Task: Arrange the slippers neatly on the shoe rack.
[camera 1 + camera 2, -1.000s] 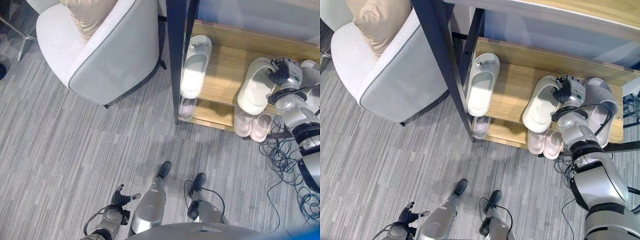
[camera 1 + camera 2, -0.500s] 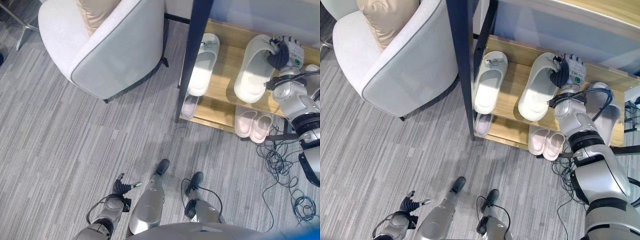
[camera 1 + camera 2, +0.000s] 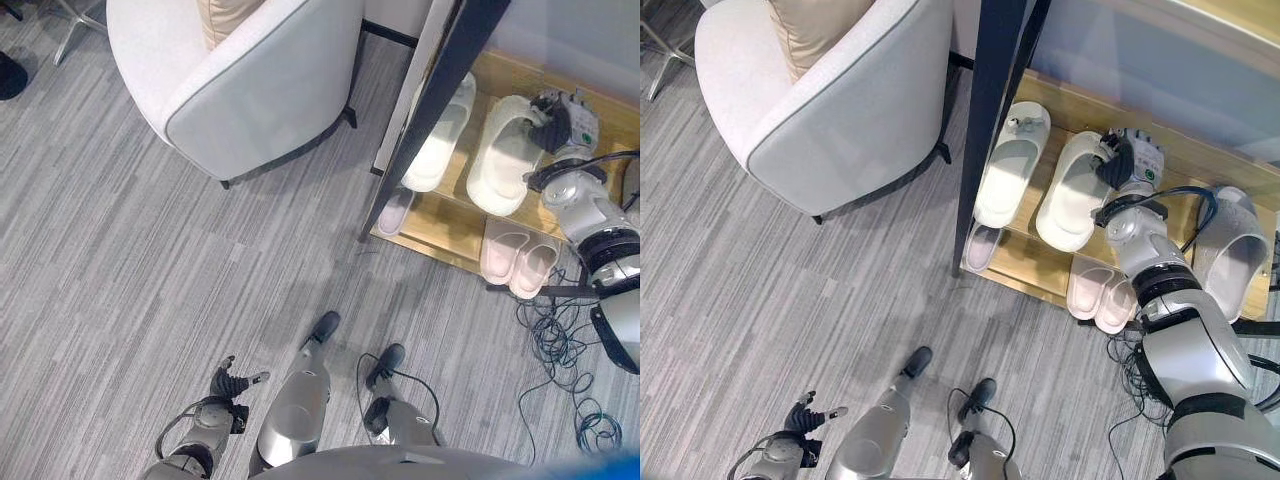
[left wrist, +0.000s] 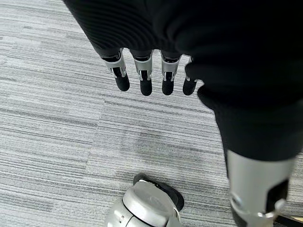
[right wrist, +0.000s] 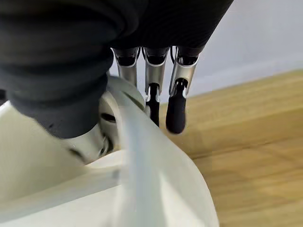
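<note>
The right hand (image 3: 1123,160) pinches the strap of a cream-white foam slipper (image 3: 1068,193) on the upper wooden shelf of the dark-framed shoe rack (image 3: 1160,160). The slipper's long axis runs front to back, strap end toward the wall. It lies just beside a matching cream slipper (image 3: 1008,177) (same heading). No print is readable. The left hand (image 3: 229,382) hangs low over the grey carpet, fingers relaxed.

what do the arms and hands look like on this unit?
Silver-grey jointed arms with dark bands. Right hand: dark ribbed cover carrying a white label with a green mark, black cable looping at the wrist. Left hand: same dark ribbed cover, silver fingers with dark tips.
</note>
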Controlling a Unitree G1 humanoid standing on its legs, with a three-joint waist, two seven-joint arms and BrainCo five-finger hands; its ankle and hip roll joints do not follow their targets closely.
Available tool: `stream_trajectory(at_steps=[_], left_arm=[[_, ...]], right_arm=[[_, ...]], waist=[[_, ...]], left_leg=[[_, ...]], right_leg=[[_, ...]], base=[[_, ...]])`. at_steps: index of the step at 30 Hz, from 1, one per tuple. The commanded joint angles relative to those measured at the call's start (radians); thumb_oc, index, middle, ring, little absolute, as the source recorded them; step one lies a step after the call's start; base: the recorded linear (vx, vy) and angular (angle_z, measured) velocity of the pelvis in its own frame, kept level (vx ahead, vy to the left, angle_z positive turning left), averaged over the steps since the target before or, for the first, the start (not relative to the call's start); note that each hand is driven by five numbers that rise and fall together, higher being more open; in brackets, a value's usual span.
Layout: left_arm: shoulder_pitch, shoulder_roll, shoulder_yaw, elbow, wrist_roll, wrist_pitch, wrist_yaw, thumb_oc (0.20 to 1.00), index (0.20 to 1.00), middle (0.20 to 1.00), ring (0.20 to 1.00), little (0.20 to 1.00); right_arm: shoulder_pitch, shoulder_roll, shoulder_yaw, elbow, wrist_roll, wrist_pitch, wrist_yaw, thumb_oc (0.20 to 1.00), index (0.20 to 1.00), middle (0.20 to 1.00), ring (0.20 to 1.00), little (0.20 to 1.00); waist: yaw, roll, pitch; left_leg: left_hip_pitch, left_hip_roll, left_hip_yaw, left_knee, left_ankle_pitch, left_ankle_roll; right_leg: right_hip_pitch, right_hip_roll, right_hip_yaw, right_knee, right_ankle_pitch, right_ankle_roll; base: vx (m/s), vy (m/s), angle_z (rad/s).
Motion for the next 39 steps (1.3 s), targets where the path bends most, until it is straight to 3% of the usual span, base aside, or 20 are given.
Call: stream_trajectory(at_steps=[1, 10, 19, 25, 39], left_arm=[[0.000, 0.031, -0.023, 0.040, -0.024, -0.007, -0.006, 1.000, 1.000, 1.000, 1.000, 1.000], [-0.002, 0.017, -0.017, 0.059, -0.015, 0.006, -0.014, 1.000, 1.000, 1.000, 1.000, 1.000], [0.004, -0.020, -0.005, 0.080, -0.003, 0.027, -0.026, 1.000, 1.000, 1.000, 1.000, 1.000], [0.011, -0.038, 0.002, 0.087, 0.004, 0.035, -0.038, 1.000, 1.000, 1.000, 1.000, 1.000], [0.013, -0.045, 0.009, 0.086, 0.006, 0.042, -0.040, 1.000, 1.000, 1.000, 1.000, 1.000]], right_arm=[[-0.044, -0.038, -0.018, -0.018, 0.059, -0.024, -0.024, 1.000, 1.000, 1.000, 1.000, 1.000], [-0.005, -0.011, -0.022, -0.010, 0.041, -0.012, -0.006, 1.000, 1.000, 1.000, 1.000, 1.000], [0.176, 0.062, -0.203, -0.171, 0.113, -0.054, -0.056, 1.000, 1.000, 1.000, 1.000, 1.000], [0.287, 0.165, -0.290, -0.198, 0.213, -0.094, -0.037, 1.000, 1.000, 1.000, 1.000, 1.000], [0.323, 0.293, -0.242, -0.186, 0.248, -0.106, 0.027, 1.000, 1.000, 1.000, 1.000, 1.000]], waist=[[0.020, -0.003, -0.011], [0.001, 0.010, -0.022], [-0.028, 0.028, -0.047], [-0.039, 0.045, -0.056], [-0.037, 0.058, -0.064]], left_leg=[[0.001, 0.014, 0.043, -0.108, 0.029, -0.046], [0.020, 0.020, 0.054, -0.108, 0.025, -0.043], [0.036, 0.013, 0.051, -0.108, 0.022, -0.030], [0.047, 0.011, 0.053, -0.108, 0.015, -0.025], [0.058, 0.007, 0.052, -0.108, 0.014, -0.020]], right_leg=[[0.102, -0.057, -0.021, 0.006, -0.058, 0.135], [0.109, -0.059, -0.009, 0.006, -0.057, 0.132], [0.122, -0.069, -0.009, 0.006, -0.055, 0.133], [0.131, -0.074, -0.005, 0.006, -0.057, 0.130], [0.145, -0.078, -0.012, 0.006, -0.060, 0.126]], base=[[0.00, 0.000, 0.00], [-0.01, 0.003, -0.01], [-0.02, 0.025, -0.03], [0.00, 0.006, 0.00], [0.00, 0.000, 0.00]])
